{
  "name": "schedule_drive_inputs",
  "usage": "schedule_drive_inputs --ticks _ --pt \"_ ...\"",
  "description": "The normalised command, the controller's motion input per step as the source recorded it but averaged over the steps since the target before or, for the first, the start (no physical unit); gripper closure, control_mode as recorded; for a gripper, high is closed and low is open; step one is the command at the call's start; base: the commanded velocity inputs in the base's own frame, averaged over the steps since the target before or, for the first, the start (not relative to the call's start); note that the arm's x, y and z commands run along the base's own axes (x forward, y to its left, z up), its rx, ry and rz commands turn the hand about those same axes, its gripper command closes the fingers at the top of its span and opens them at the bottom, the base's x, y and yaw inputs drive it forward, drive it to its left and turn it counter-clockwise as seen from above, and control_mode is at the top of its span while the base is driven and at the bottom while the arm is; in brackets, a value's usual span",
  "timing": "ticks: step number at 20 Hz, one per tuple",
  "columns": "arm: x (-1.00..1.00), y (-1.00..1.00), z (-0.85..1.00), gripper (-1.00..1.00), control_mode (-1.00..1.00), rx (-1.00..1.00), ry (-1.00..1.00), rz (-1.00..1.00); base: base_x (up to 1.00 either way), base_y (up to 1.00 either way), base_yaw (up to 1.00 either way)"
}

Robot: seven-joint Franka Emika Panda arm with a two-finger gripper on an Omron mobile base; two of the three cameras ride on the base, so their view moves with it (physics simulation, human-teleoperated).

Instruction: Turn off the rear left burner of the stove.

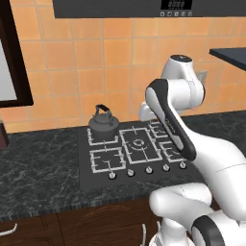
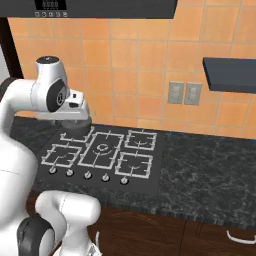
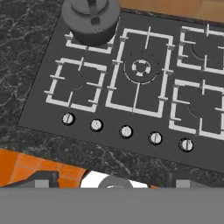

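The stove [image 3: 39,120] is a black glass cooktop set in a dark stone counter. A dark grey kettle [image 3: 91,17] stands on the rear left burner [image 3: 73,43] and covers most of its grate. In the left base view the kettle [image 1: 103,122] is at the stove's [image 1: 86,178] far left corner. Five silver knobs [image 3: 126,131] run along the front edge. My gripper [image 3: 113,181] hovers above the counter in front of the knobs, open and holding nothing, its fingertips [image 3: 41,178] wide apart. In the right base view the hand [image 2: 75,112] hangs over the cooktop's rear left.
The large centre burner [image 3: 141,68] lies right of the kettle. A range hood [image 1: 144,7] hangs above. Two wall outlets [image 2: 184,93] and a dark shelf [image 2: 230,75] are on the tiled wall to the right. A dark window frame [image 1: 17,57] is at the left.
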Motion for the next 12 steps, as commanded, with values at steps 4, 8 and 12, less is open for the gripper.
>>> schedule_drive_inputs --ticks 4,8,12 --pt "-0.36 0.68 -0.49 -1.00 -1.00 0.00 0.01 0.18 0.00 0.00 0.00" --pt "-0.02 0.29 -0.77 -1.00 -1.00 -0.04 0.06 0.19 0.00 0.00 0.00" --pt "0.08 0.00 -0.72 -1.00 -1.00 -0.08 0.01 0.11 0.00 0.00 0.00"
